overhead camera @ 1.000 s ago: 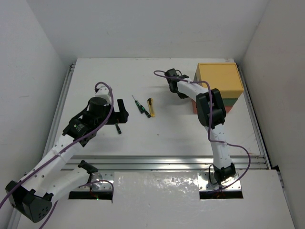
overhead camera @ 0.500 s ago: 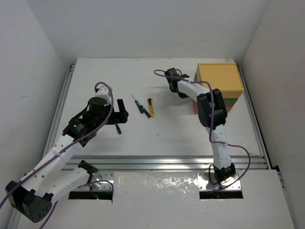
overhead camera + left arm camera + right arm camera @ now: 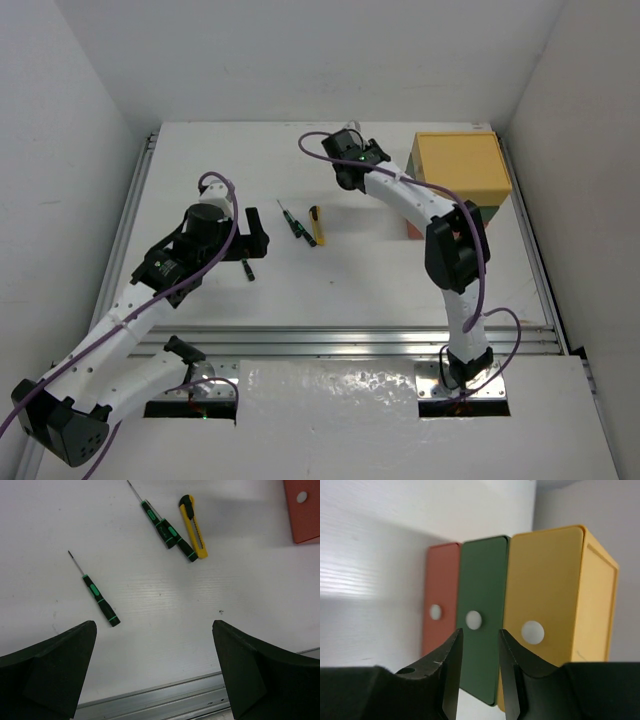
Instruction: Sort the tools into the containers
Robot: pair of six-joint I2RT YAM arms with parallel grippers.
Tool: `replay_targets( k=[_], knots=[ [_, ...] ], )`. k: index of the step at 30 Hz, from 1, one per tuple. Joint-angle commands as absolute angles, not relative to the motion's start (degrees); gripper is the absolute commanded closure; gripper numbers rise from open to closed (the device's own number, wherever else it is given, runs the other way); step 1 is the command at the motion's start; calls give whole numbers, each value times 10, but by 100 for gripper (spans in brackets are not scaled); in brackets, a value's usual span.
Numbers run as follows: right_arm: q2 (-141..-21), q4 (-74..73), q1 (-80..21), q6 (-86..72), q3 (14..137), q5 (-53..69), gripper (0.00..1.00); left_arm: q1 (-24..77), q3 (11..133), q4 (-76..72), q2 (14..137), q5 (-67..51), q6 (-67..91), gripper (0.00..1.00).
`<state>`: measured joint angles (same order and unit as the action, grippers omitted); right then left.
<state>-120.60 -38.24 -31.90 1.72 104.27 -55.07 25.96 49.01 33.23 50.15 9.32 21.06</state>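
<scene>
Three stacked drawer boxes, yellow [image 3: 545, 580], dark green [image 3: 482, 580] and red-orange [image 3: 440, 580], show their closed fronts with white knobs in the right wrist view. From above the yellow box [image 3: 462, 165] is on top. My right gripper [image 3: 480, 637] [image 3: 347, 170] is a little open and empty, well left of the stack. One black-and-green screwdriver [image 3: 100, 600] [image 3: 248, 268] lies alone. Two more screwdrivers [image 3: 167, 530] [image 3: 296, 225] lie beside the yellow utility knife [image 3: 192, 525] [image 3: 316, 225]. My left gripper [image 3: 154, 625] [image 3: 252, 243] is wide open and empty above the lone screwdriver. No wrench is in view.
A metal rail [image 3: 165, 700] [image 3: 350, 340] runs along the table's near edge. White walls close in the table on the left, back and right. A corner of the red-orange box [image 3: 302, 510] shows in the left wrist view.
My right gripper has pulled back to the left, away from the drawer fronts, and its elbow has swung down and right. The left arm and the tools have not moved.
</scene>
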Motion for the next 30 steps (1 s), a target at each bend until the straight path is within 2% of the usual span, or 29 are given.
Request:
replay_targets(
  k=[1,7,8,30],
  knots=[
    [-1235,-376,-315,52,1020,-639,65,264,490,309,490,91,205,0],
    [-1261,-349,-316,95,1016,-672,63,264,490,308,490,84,203,0],
    [-1268,-340,-316,104,1013,-684,58,264,490,308,490,83,202,0],
    [-1298,-178,-309,272,945,-731,57,264,485,297,450,48,193,0]
  ],
)
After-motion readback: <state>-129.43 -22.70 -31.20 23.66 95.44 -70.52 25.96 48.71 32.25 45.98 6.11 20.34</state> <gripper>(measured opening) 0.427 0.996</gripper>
